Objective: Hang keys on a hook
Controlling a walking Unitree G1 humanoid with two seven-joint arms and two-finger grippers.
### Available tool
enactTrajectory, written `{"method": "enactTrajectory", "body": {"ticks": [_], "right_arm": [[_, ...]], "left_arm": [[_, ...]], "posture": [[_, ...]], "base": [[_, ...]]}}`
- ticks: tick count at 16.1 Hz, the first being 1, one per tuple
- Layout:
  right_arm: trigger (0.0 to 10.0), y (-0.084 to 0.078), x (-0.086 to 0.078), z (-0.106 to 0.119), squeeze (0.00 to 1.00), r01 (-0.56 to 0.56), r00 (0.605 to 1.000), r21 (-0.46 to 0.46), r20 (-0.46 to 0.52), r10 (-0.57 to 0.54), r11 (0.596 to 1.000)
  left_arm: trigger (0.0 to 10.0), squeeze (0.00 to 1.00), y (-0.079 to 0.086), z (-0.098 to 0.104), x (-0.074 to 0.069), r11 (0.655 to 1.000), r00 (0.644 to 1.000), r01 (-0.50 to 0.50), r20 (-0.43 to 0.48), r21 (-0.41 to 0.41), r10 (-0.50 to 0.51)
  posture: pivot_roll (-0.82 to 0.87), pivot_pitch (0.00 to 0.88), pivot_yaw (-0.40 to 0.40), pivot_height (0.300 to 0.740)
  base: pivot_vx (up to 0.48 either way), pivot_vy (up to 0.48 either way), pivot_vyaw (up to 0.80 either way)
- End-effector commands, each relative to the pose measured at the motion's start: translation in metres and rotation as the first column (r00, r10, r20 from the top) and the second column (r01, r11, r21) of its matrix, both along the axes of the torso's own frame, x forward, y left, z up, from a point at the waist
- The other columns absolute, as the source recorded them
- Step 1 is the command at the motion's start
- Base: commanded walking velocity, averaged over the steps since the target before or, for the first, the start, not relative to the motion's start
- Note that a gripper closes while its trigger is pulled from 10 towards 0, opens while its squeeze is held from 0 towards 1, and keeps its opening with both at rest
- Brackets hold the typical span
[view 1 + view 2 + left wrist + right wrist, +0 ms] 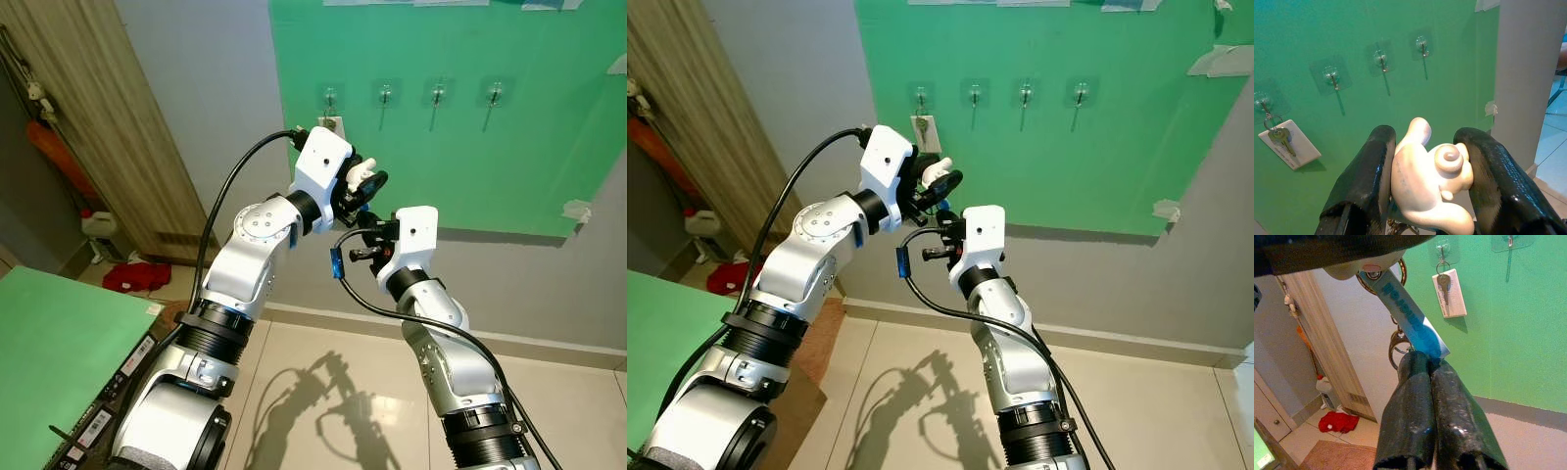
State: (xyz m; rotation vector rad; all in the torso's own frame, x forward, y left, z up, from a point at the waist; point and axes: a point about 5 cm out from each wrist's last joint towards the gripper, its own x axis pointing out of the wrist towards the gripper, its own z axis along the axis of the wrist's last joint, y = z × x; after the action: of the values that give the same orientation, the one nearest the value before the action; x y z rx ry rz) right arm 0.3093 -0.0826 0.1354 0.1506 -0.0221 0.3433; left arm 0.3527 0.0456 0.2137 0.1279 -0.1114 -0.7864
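A green board (509, 147) on the wall carries a row of clear hooks (386, 93). The leftmost hook (331, 95) holds a key with a white tag (1449, 291). My left gripper (1425, 137) is raised in front of the board, just below and right of that hook, shut on a white figurine charm (1432, 181) of a keychain. Hanging from the charm are a blue strap (1403, 308) and metal key rings (1398, 345). My right gripper (1422, 357) sits directly under the left one, shut on the lower end of the blue strap.
A wooden door (108, 127) stands at the left, with a white bottle (98, 225) and a red cloth (137, 276) on the floor at its foot. A green-topped table (59, 352) is at my lower left. Pale floor tiles (333, 392) lie below the arms.
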Motion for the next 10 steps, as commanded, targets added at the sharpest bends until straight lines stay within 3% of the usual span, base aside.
{"method": "enactTrajectory", "body": {"ticks": [1,5,10], "right_arm": [[0.0,0.004,-0.001,0.007,0.0,-0.025,0.999,0.007,0.029,0.024,1.0],[0.0,0.002,-0.001,0.007,0.0,-0.017,0.999,0.004,0.04,0.017,1.0],[0.0,-0.017,0.005,0.012,0.0,0.039,0.997,-0.005,0.062,-0.039,0.999]], "left_arm": [[0.0,0.0,0.003,0.002,0.002,1.0,1.0,-0.008,0.014,0.016,0.008],[0.0,0.0,0.004,0.002,0.002,1.0,1.0,-0.01,0.016,0.016,0.01],[0.0,0.0,0.017,0.006,0.009,0.998,0.998,-0.056,0.024,0.012,0.056]], "posture": [[-0.17,0.0,0.144,0.74],[-0.17,0.0,0.144,0.74],[-0.18,0.0,0.148,0.74]], "base": [[0.0,0.0,0.0],[0.0,0.0,0.0],[0.0,0.0,0.0]]}}
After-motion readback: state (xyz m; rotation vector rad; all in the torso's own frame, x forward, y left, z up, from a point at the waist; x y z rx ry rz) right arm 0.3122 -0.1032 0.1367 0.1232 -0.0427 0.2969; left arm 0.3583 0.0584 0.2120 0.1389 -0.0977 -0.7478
